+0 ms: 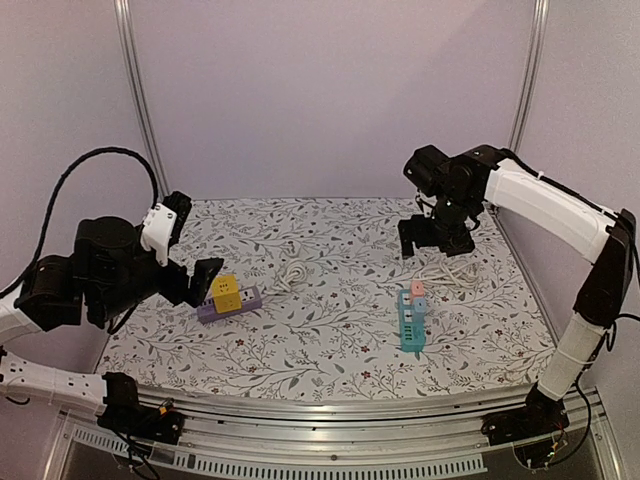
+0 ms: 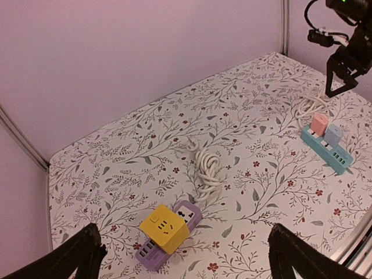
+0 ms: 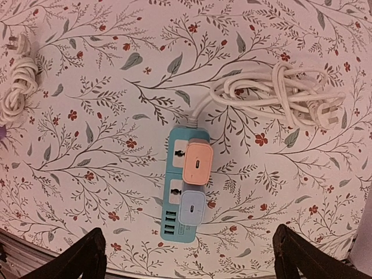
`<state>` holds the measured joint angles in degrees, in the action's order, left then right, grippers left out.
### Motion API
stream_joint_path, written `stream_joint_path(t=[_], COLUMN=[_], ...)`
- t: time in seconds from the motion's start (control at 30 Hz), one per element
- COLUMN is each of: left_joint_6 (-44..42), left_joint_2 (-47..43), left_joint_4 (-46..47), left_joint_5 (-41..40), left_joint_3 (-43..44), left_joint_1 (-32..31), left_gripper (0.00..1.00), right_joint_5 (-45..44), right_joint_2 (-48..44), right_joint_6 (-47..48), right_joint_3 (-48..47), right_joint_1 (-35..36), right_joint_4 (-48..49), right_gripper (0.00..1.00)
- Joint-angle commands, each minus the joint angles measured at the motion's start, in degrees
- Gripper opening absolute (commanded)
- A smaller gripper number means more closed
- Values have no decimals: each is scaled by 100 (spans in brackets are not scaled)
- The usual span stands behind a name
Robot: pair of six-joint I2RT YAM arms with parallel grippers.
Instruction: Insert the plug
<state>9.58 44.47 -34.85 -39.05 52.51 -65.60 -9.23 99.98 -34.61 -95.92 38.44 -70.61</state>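
Observation:
A purple power strip [image 1: 243,299] lies at the left with a yellow cube adapter [image 1: 226,290] sitting on it; both show in the left wrist view, strip [image 2: 189,213] and cube [image 2: 164,228]. My left gripper [image 1: 195,246] is open and empty just left of them, its fingers [image 2: 81,256] wide apart. A teal power strip [image 1: 412,325] at the right carries a pink adapter [image 3: 197,164] and a pale blue adapter [image 3: 192,208]. My right gripper [image 1: 435,240] hovers open and empty behind the teal strip [image 3: 173,192].
The purple strip's white cord [image 1: 294,272] lies coiled at mid-table. The teal strip's white cord [image 3: 273,96] is bundled behind it, its plug [image 3: 326,114] loose on the cloth. The table's front metal edge [image 1: 330,412] is closer to the teal strip than to the purple one.

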Motion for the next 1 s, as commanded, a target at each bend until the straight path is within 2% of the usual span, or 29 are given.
stream_joint_path(t=[0.0, 0.23, 0.37, 0.53, 0.8, 0.97], left_joint_6=[-401, -906, -950, -733, -195, 179], left_joint_2=[202, 932, 1420, 1799, 1958, 1939], left_joint_4=[10, 93, -147, -418, -495, -673], left_joint_5=[-266, -666, -832, -806, -415, -344], left_joint_3=[394, 1354, 2063, 2714, 2817, 2803], left_joint_1=[-49, 21, 228, 639, 888, 889], left_gripper=[100, 100, 100, 99, 100, 100], right_joint_5=[-285, -445, -568, -592, -774, -783], right_joint_2=[-275, -652, -981, -1652, -3006, -3436], right_joint_6=[347, 905, 1077, 921, 544, 477], right_joint_3=[-744, -1900, -2051, -1544, -81, 330], right_joint_1=[-35, -33, -35, -34, -36, -33], right_joint_4=[-459, -310, 22, 532, 1051, 1134], right_gripper=[99, 99, 99, 99, 99, 99])
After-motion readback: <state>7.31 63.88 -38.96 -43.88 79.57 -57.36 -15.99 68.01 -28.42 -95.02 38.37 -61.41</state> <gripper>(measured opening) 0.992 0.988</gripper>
